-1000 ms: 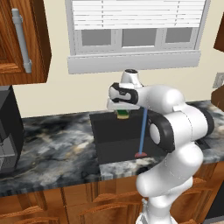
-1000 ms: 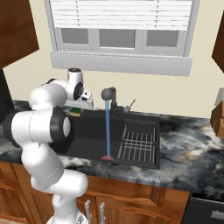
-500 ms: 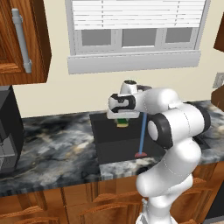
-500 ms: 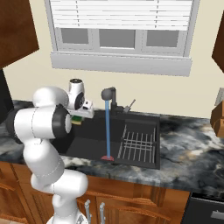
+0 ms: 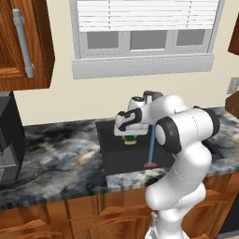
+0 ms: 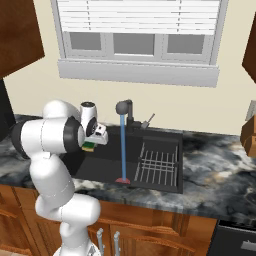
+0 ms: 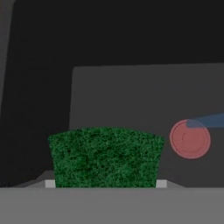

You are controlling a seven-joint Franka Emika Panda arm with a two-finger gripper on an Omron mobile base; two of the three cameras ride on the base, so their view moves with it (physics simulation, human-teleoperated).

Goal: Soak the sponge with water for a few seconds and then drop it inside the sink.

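Observation:
My gripper (image 5: 128, 132) is shut on the sponge (image 5: 129, 138), a dark green pad with a yellow underside, held over the left part of the dark sink (image 5: 116, 161). The water (image 5: 151, 144) falls as a thin blue stream from the black faucet (image 5: 149, 96), to the right of the sponge and apart from it. From the right base, the sponge (image 6: 89, 146) hangs under the gripper (image 6: 93, 142), left of the water (image 6: 123, 150). In the hand view the green sponge (image 7: 105, 156) sits between the fingertips, with the red drain mark (image 7: 190, 139) and the water (image 7: 211, 120) to its right.
A wire dish rack (image 6: 158, 163) lies in the right half of the sink (image 6: 165, 137). The red drain mark (image 6: 122, 180) sits where the stream lands. Marbled counter (image 5: 51, 158) runs to the left, with a dark appliance (image 5: 8, 140) at its far end.
The gripper has come down with the sponge, from faucet height to lower over the sink's left part. The water stream runs as before.

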